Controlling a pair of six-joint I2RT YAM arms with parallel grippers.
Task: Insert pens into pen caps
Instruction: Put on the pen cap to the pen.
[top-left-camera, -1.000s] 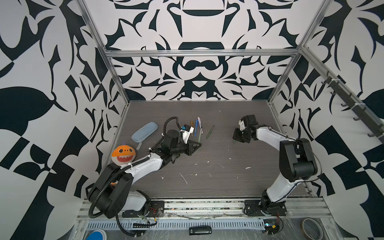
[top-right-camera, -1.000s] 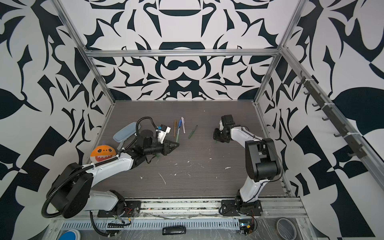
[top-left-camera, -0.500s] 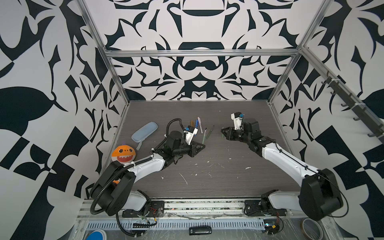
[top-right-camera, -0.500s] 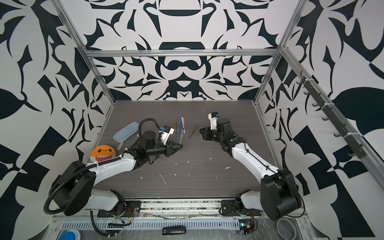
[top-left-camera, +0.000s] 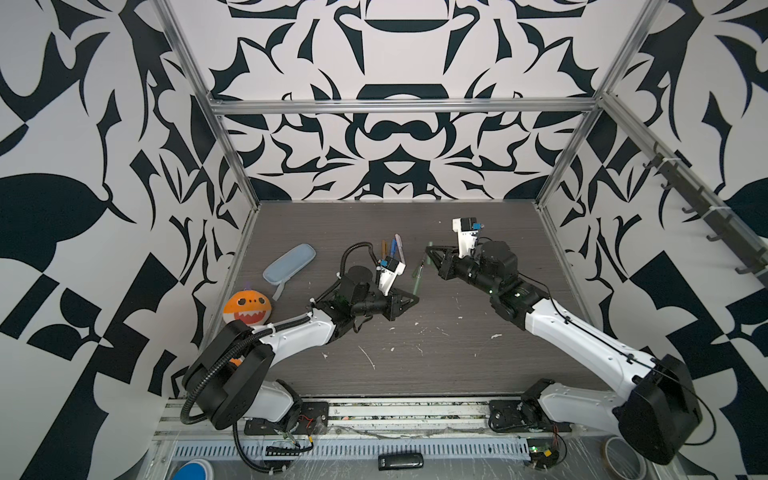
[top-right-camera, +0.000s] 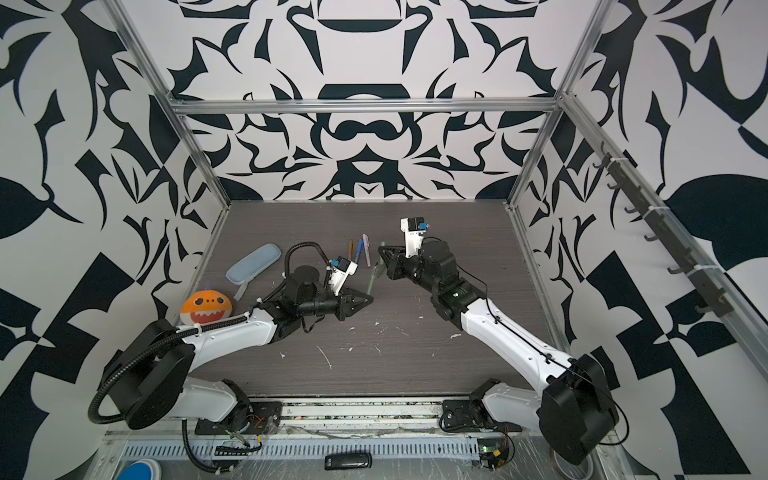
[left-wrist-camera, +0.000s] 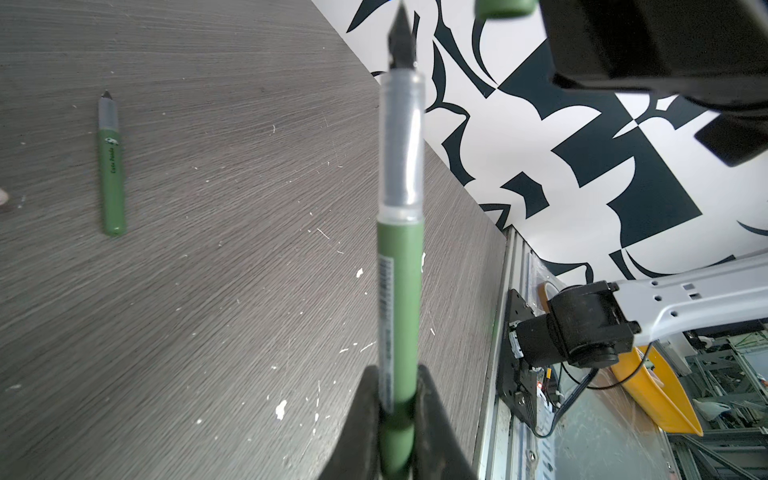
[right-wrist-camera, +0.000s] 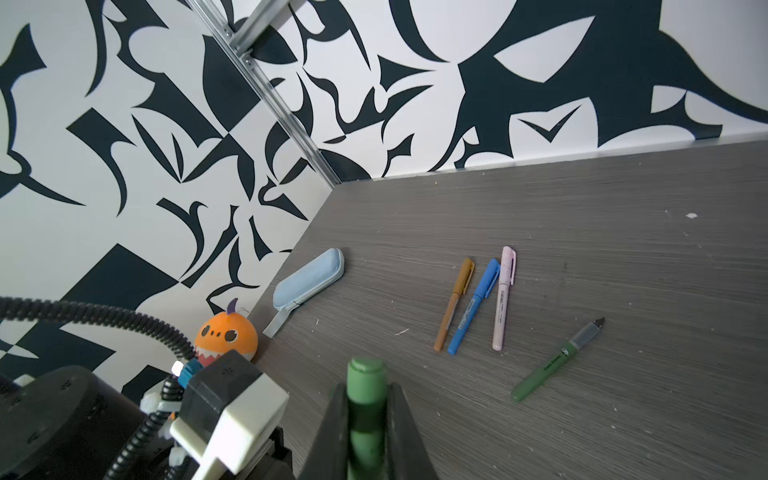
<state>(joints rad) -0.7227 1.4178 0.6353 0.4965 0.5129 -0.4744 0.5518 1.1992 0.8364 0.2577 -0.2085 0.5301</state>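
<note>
My left gripper (left-wrist-camera: 398, 399) is shut on the lower barrel of an uncapped green pen (left-wrist-camera: 399, 291), whose dark tip points toward the right gripper. My right gripper (right-wrist-camera: 366, 399) is shut on a green pen cap (right-wrist-camera: 365, 382), also seen as the green pen cap (left-wrist-camera: 503, 7) just beyond and to one side of the pen tip. In both top views the left gripper (top-left-camera: 413, 298) and right gripper (top-left-camera: 428, 248) face each other mid-table, a short gap apart. A second uncapped green pen (right-wrist-camera: 557, 361) lies on the table between them. Orange-brown (right-wrist-camera: 454, 303), blue (right-wrist-camera: 473, 305) and pink (right-wrist-camera: 503, 297) pens lie capped side by side.
A pale blue pencil case (top-left-camera: 289, 264) lies at the back left, and an orange toy (top-left-camera: 247, 306) sits by the left wall. White flecks dot the grey table (top-left-camera: 415, 365) near the front. Patterned walls enclose the workspace on three sides.
The right arm has unfolded and swung left from the back right, carrying the green cap toward the left gripper. The left gripper has shifted slightly right with its pen.
</note>
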